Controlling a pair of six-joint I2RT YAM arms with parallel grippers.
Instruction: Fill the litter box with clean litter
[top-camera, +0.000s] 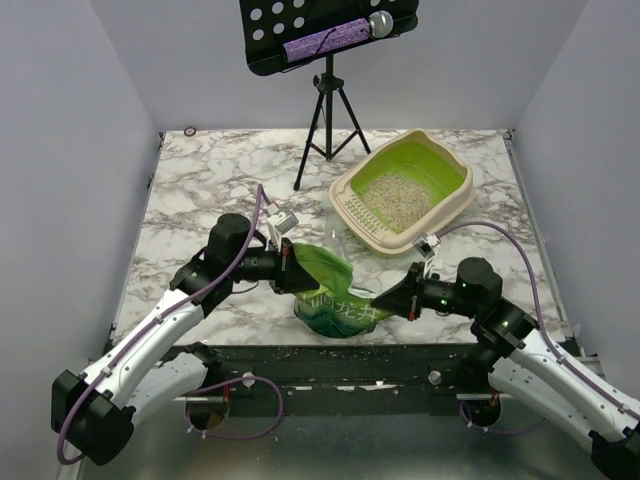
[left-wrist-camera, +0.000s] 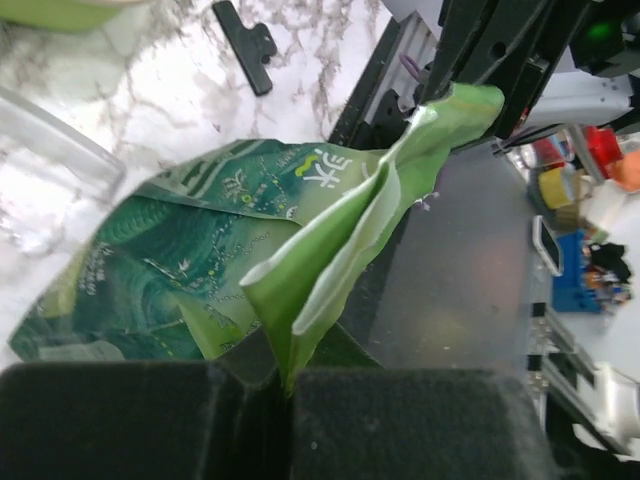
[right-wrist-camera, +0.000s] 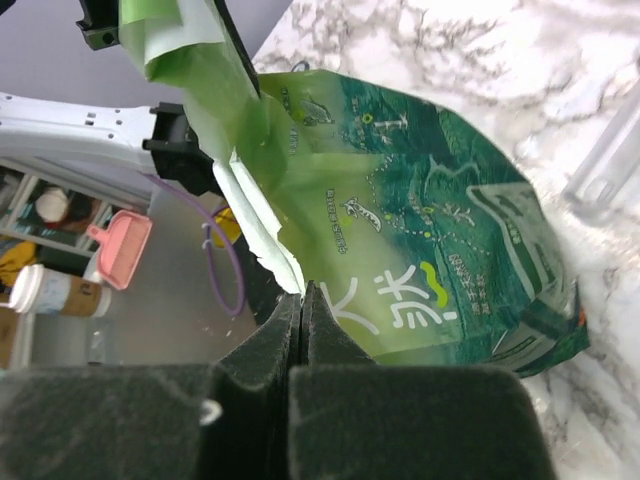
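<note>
The litter box (top-camera: 352, 208) is a beige tray with a lime-green inside, at the back right of the marble table. Pale clean litter (top-camera: 393, 197) lies in it. A glossy green bag (top-camera: 335, 298) stands near the front edge between my arms. My left gripper (top-camera: 291, 268) is shut on one end of the bag's open top, with the folded rim of the bag (left-wrist-camera: 330, 240) pinched at my left gripper (left-wrist-camera: 285, 378). My right gripper (top-camera: 396, 300) is shut on the other end, where the torn white lip of the bag (right-wrist-camera: 420, 220) meets my right gripper (right-wrist-camera: 303, 292).
A black tripod (top-camera: 325, 120) holding a perforated stand stands at the back centre. A clear plastic container (top-camera: 335, 240) lies just behind the bag, also visible as a clear container (left-wrist-camera: 45, 165). A black clip (left-wrist-camera: 246, 42) lies on the marble. Pale scuffs mark the front rail.
</note>
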